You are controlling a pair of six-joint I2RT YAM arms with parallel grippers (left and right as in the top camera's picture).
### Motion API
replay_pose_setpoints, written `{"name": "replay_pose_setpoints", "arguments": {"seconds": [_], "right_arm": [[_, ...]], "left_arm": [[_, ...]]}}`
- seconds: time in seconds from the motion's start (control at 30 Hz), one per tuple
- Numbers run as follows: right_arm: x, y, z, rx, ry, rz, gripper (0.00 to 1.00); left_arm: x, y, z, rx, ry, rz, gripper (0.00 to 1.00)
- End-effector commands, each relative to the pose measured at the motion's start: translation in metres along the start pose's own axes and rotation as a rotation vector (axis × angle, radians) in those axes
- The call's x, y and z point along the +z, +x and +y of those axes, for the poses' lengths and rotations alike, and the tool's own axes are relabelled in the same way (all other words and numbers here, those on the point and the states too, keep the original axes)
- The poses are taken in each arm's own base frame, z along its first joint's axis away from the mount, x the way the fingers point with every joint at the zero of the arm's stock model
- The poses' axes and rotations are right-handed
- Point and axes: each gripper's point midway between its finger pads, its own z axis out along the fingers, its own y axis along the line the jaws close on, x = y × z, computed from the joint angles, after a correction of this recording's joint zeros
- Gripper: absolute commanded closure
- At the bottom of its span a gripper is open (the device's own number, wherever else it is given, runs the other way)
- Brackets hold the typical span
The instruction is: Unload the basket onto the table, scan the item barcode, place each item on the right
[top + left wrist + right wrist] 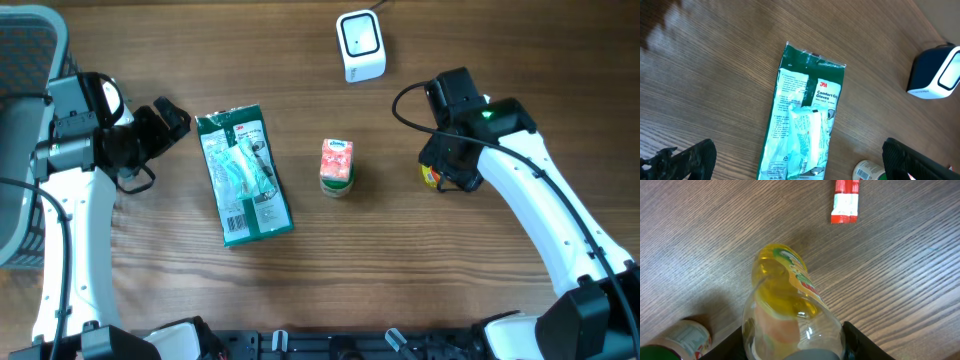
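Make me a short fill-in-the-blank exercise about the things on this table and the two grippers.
1. The right gripper is gripping a ___ bottle.
2. The left gripper holds nothing, and its jaws are ___.
3. The glove package lies flat, and its wrapper is mostly ___.
4. The scanner has a casing coloured ___.

Missing words: yellow; open; green; white

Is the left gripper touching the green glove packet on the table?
Apart. The left wrist view shows bare wood between the glove packet and each of the fingers of the open left gripper.
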Motion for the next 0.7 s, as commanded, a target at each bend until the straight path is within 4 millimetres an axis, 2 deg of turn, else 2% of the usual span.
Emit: {"name": "replay_pose_setpoints", "arguments": {"seconds": [0.0,0.23,0.4,0.47,0.5,0.63,0.67], "right_arm": [[-0.005,-0.002,-0.007,-0.022,0.032,-0.011,0.78],[-0.004,0.001,-0.01,-0.025,0.046,0.001,0.71],[0.008,0.006,-0.013,-0.027,0.055,0.007,0.64],[0.008,0.006,-0.013,-0.027,0.054,0.007,0.48],[0.008,0.006,-0.013,-0.028,0.054,0.009,0.29],[0.008,0.009,-0.01,-0.057,0.039,0.025,0.0],[0.008,0.009,-0.01,-0.058,0.039,0.025,0.0]], "left_arm": [[-0.003,-0.003,-0.002,0.026,0.002,-0.015,0.0],[-0.003,-0.003,-0.002,0.027,0.002,-0.016,0.0],[-0.003,-0.003,-0.002,0.026,0.002,-0.015,0.0],[-0.003,-0.003,-0.002,0.027,0.002,-0.016,0.0],[-0.003,-0.003,-0.002,0.027,0.002,-0.016,0.0],[-0.003,-0.003,-0.002,0.027,0.002,-0.016,0.0],[-0.003,-0.003,-0.002,0.026,0.002,-0.015,0.0]]}}
